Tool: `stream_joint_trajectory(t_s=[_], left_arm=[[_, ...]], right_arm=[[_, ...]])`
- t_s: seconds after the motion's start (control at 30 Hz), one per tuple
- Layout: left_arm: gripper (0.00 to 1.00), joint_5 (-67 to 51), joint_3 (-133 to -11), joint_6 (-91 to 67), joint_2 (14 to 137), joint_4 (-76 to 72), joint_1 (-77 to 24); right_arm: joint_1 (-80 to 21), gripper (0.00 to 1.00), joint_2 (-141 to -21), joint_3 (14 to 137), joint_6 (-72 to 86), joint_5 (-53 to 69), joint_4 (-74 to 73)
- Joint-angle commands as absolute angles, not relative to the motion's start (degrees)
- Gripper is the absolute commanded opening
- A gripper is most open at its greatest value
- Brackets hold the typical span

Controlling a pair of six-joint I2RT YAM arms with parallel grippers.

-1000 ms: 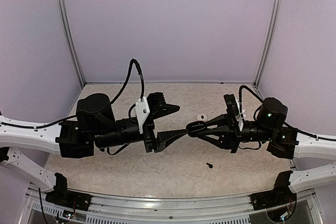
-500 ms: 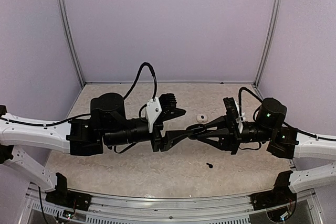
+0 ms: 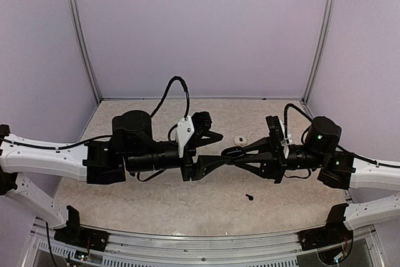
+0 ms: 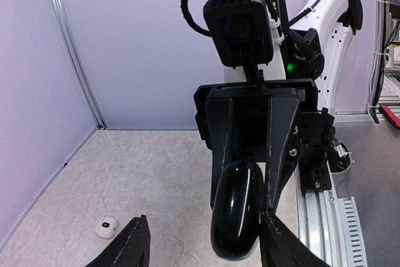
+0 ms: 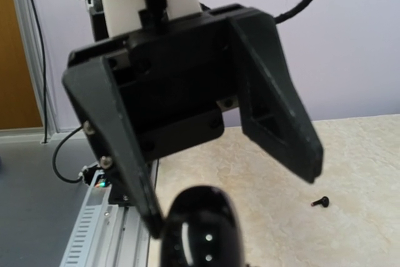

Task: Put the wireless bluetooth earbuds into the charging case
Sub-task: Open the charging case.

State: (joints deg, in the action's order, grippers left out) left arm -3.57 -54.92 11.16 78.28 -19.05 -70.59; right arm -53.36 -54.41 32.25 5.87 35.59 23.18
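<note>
My left gripper (image 3: 219, 148) is spread wide and holds nothing. Between its two fingers hangs the free end of a glossy black charging case (image 4: 236, 220), raised well above the table. The finger on the tool's right is very close to the shell, and I cannot tell whether it touches. The case looks closed, and I see no earbud in it.

Just beyond, facing my left tool head-on, the right gripper (image 4: 242, 201) is clamped on the case's far end, one finger on each side.

Farther off, down on the speckled table (image 3: 156, 198), a small white rounded piece (image 4: 107, 227) lies below and to the tool's left. I cannot tell whether it is an earbud or a second case. A tiny black earbud (image 3: 249, 197) lies alone on the table, ahead, below and to the tool's right.

I judge the step in hand to be taking hold of the case with the left tool. I would centre the shell between the fingers and close slowly on the free end, clear of the right fingers. The pads should meet it squarely, because the slick shell could squirt out and drop.
</note>
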Motion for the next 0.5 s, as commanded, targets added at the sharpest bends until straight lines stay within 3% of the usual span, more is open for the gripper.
stream_joint_trajectory(t_s=[0.0, 0.47], left_arm=[[0.58, -1.60, -55.54, 7.43, 77.40, -21.40, -67.02], [0.58, -0.50, -53.23, 5.40, 73.83, -23.34, -64.96]], right_arm=[[-54.23, 0.00, -53.70, 32.35, 4.42, 38.67, 24.31], [-54.47, 0.00, -53.94, 32.14, 3.71, 38.09, 24.39]])
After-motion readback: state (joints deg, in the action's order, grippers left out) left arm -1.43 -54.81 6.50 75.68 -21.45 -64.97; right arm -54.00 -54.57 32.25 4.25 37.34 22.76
